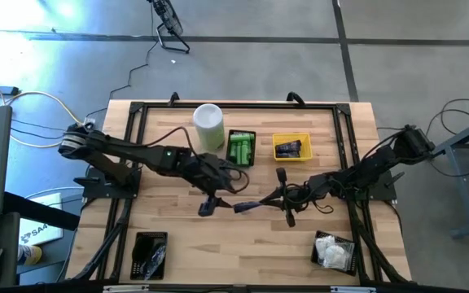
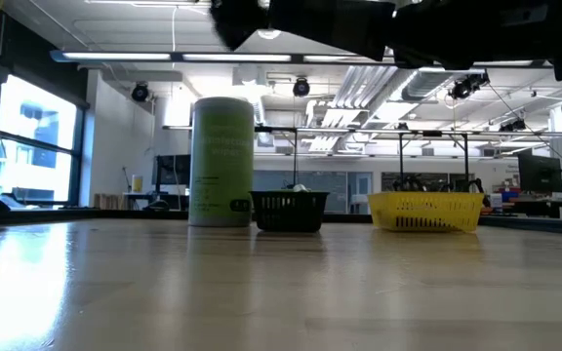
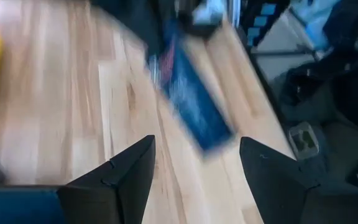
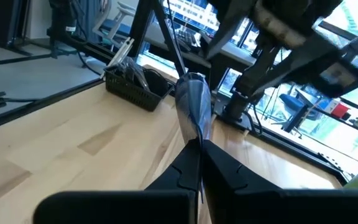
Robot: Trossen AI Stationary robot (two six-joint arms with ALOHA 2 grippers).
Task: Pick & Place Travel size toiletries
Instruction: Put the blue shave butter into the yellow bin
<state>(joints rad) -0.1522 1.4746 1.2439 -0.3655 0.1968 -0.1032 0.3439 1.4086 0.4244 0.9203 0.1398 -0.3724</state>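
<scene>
Navy tube point(image 4: 192, 109) sits pinched at one end in the right hand point(image 1: 247, 205), above mid-desk point(image 1: 243, 244) — its length aimed at the left hand point(image 1: 210, 205), which waits part open and empty just beside it.

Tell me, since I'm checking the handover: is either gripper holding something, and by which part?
The right gripper is shut on a dark navy tube, pinching one flat end. The left gripper is open, holding nothing.

No legible text; print on canister point(image 2: 222, 161) and navy tube point(image 3: 194, 106) too blurred.
</scene>
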